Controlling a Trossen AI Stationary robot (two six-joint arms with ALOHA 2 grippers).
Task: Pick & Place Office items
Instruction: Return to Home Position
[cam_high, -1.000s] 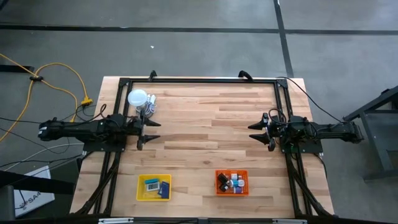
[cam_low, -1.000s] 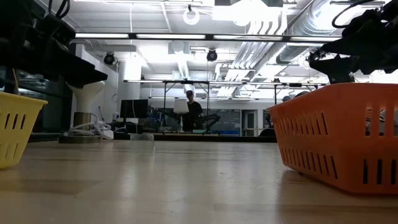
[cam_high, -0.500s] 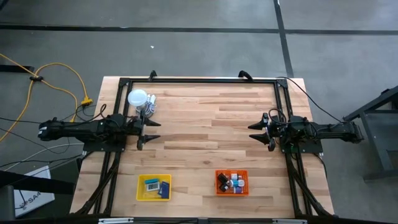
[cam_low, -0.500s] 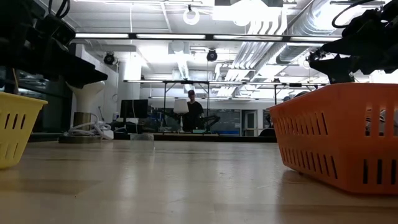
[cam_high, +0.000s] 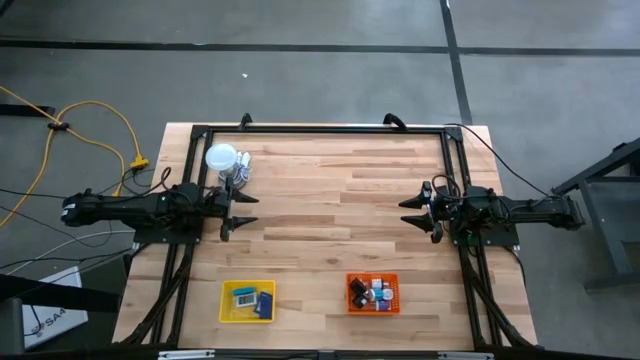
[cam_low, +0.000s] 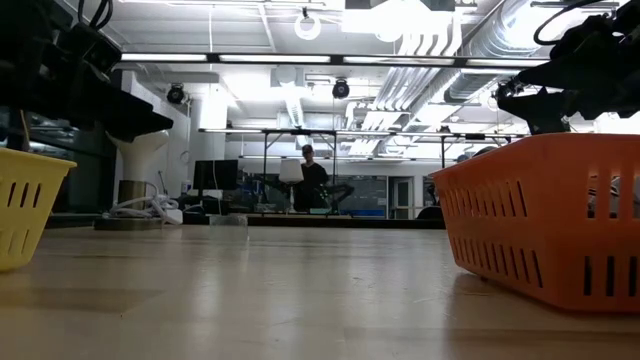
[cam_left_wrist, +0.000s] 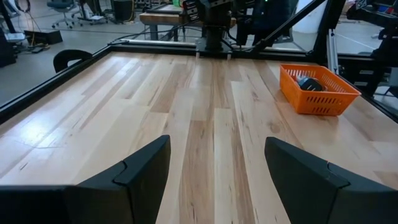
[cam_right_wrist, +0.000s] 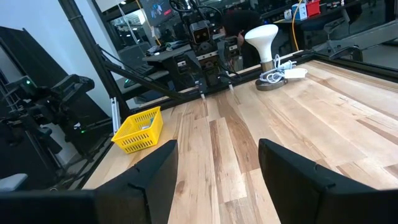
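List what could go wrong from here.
1. The white globe stands close beside the open left gripper; a swing of that arm might knock it.
2. The orange tray, filled with office items, sits near the table's front edge; a nudge might spill it.
The right gripper hangs open, apart from both.

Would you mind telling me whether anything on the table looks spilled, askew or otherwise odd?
Nothing stands out. The items sit inside the yellow tray and orange tray, none loose on the table. Left gripper and right gripper are open, holding nothing.
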